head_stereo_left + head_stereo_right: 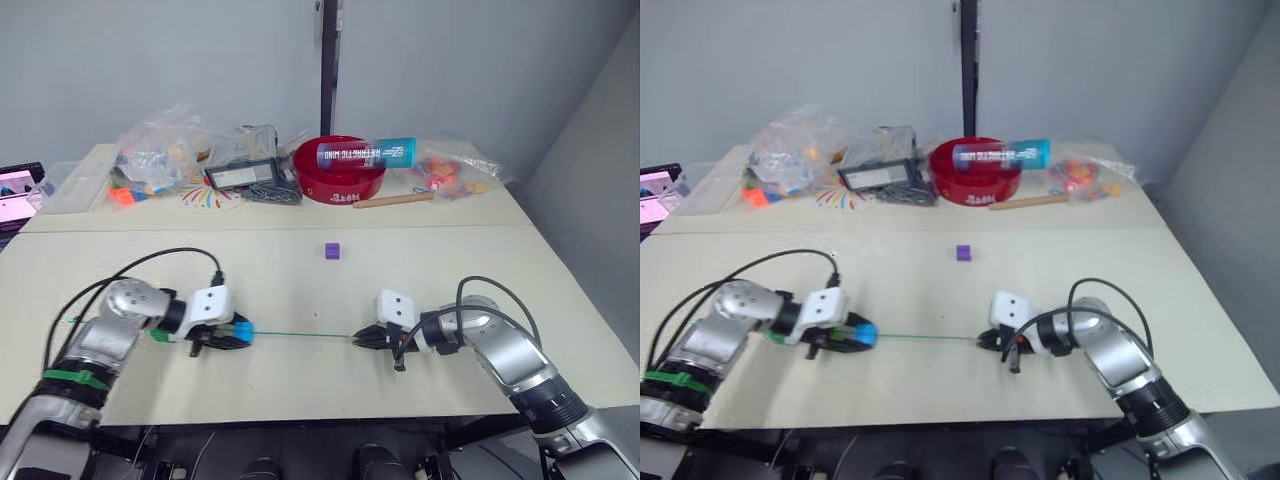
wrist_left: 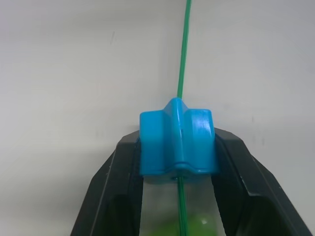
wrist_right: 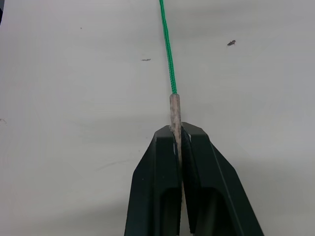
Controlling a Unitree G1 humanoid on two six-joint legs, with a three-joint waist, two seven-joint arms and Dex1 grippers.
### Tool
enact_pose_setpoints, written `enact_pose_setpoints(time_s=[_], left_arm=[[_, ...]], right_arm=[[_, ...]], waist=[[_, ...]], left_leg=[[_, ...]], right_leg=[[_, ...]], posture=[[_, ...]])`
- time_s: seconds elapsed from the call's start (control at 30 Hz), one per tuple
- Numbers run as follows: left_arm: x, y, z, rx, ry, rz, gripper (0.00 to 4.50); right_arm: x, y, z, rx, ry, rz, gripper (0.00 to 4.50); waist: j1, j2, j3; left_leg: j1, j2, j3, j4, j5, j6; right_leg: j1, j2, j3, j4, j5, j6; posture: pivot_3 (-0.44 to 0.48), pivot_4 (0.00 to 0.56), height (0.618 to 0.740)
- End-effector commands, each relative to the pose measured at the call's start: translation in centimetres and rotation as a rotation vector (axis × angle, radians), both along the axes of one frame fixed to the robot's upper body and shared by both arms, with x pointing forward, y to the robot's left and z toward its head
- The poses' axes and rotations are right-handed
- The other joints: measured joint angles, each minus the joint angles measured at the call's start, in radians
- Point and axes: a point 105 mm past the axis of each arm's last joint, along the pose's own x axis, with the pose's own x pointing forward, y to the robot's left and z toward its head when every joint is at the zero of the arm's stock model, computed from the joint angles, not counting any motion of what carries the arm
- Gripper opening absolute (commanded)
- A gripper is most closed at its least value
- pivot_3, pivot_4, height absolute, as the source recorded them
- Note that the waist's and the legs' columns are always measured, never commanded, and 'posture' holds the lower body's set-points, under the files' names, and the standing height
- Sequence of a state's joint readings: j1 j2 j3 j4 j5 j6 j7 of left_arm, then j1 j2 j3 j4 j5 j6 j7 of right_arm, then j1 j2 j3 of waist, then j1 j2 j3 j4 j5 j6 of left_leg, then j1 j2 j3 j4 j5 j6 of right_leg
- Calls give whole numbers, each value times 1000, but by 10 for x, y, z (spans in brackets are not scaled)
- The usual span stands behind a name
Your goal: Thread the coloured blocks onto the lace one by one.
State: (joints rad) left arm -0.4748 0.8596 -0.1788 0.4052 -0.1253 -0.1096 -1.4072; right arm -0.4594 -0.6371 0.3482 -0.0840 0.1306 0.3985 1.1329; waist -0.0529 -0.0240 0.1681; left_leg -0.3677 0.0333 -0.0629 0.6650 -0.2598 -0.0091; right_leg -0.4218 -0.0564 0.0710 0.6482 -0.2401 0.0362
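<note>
Lace runs taut and low over the pale table, stretched between the two grippers near the front edge. Its pale stiff tip is pinched in the right gripper, whose black fingers are closed tight on it with only the tip's front end poking out. At the other end the blue block already sits on the string, clamped between the fingers of the left gripper, and the green line passes through the block's middle and on behind it, where something light green shows blurred between the fingers; I cannot tell what it is.

One purple block lies alone further back on the table, well apart from both arms.

Judging by looks, the string is limp and near weightless, so it will sag the moment either end lets go; the hardened tip is the only part stiff enough to push through a hole, and that seems the place to grip. The cubes look like light, smooth plastic and could easily squirt out of a narrow pinch.

Along the far edge sit a red bowl with a blue tube lying across it, clear bags of toys and a wooden stick.
</note>
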Motion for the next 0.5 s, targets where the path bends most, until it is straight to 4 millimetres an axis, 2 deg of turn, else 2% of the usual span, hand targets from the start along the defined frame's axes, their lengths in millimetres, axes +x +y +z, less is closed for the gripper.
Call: enact_pose_setpoints(time_s=[0.03,0.23,0.27,0.33,0.5], left_arm=[[-8,14,-19,47,74,32,1388],[-7,-1,-9,-47,63,14,1388],[-6,-2,-7,-60,58,14,2188],[-6,-3,-4,-70,59,10,2698],[-5,-6,18,-84,33,-24,4362]], right_arm=[[2,2,7,8,-37,16,0],[2,2,7,7,-33,19,0],[2,3,7,7,-33,19,0],[2,3,7,8,-34,20,0],[1,5,8,15,-32,26,0]], waist=[[0,0,0],[1,0,0],[2,0,0],[5,0,0],[8,0,0]], left_leg=[[0,0,0,0,0,0],[0,0,0,0,0,0],[0,0,0,0,0,0],[-1,0,0,0,0,0],[-1,0,0,0,0,0]], right_leg=[[0,0,0,0,0,0],[0,0,0,0,0,0],[0,0,0,0,0,0],[0,0,0,0,0,0],[-1,0,0,-1,0,0]], posture=[[0,150,731],[0,150,731],[0,150,731],[0,150,731],[0,150,731]])
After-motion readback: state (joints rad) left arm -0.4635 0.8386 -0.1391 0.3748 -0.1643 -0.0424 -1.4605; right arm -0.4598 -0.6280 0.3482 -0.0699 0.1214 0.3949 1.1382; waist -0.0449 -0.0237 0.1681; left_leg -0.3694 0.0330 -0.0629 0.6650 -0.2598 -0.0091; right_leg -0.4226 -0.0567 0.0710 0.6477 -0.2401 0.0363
